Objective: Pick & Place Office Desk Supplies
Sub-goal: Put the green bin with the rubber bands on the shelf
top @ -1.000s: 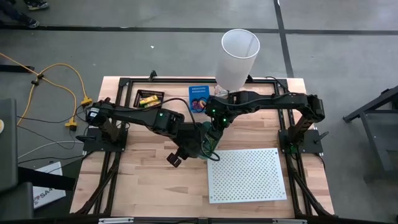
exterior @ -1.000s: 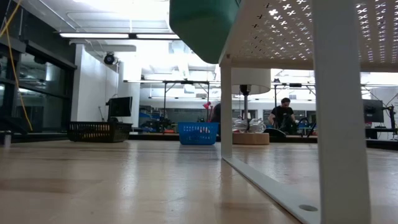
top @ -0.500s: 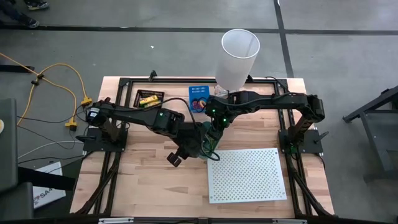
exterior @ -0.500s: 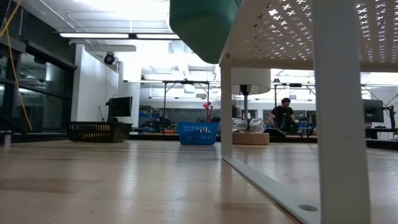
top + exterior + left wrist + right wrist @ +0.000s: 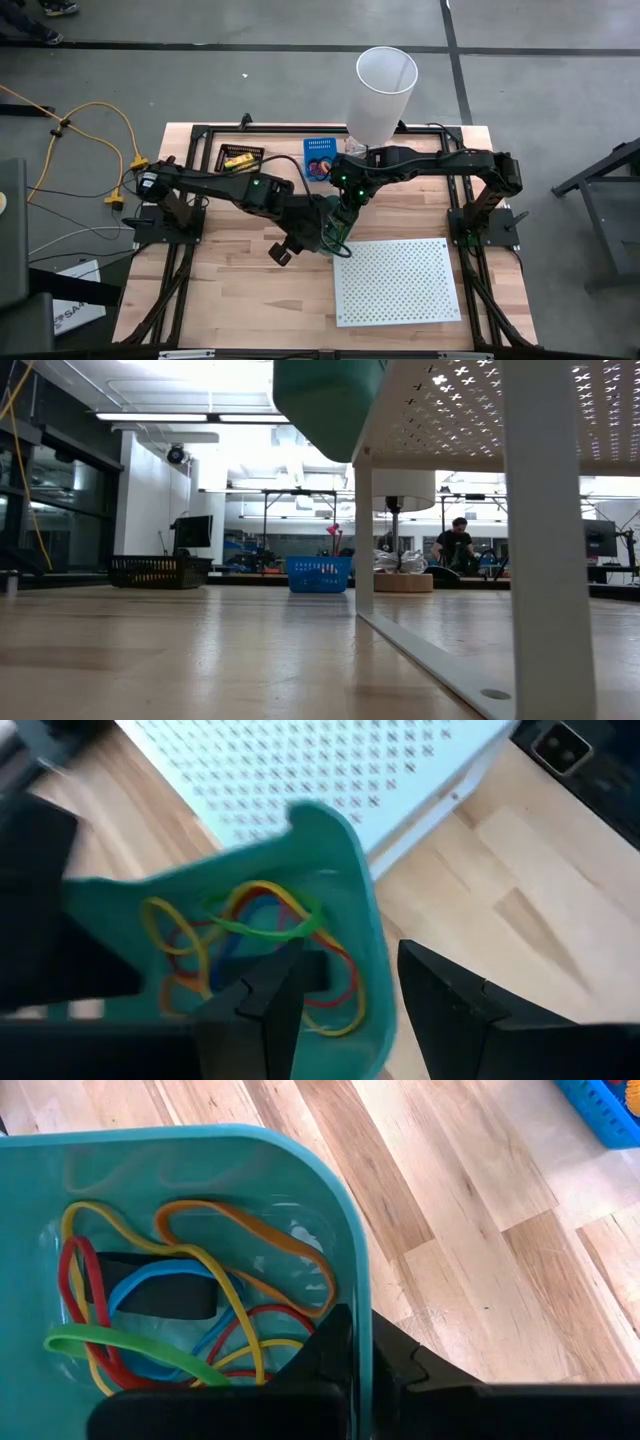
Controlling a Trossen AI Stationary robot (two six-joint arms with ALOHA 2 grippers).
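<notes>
A teal bin (image 5: 335, 228) hangs in the air over the table's middle, beside the white perforated board (image 5: 395, 280). The low view shows the bin's underside (image 5: 330, 400) well above the wood. Inside lie several rubber bands (image 5: 190, 1310), red, yellow, orange, blue and green. My right gripper (image 5: 355, 1340) is shut on the bin's rim. My left gripper (image 5: 350, 1005) is open and straddles another wall of the bin (image 5: 365, 950), with one finger (image 5: 265, 1010) inside over the bands and the other (image 5: 470, 1010) outside. I see a gap on both sides of that wall. My right gripper pinches the teal bin's side wall at its top rim (image 5: 352, 1295), one finger inside the bin and one outside. The fingers slant down from the table's far side. The bin is lifted clear of the table and stays roughly upright, with the bands lying on its floor.
A black basket (image 5: 240, 157) holding yellow packs and a small blue basket (image 5: 320, 155) stand at the far edge. A lamp with a tall white tapered shade (image 5: 385, 85) rises at the far right. The perforated board stands on legs (image 5: 540, 560) near the front right. Bare wood lies at the front left.
</notes>
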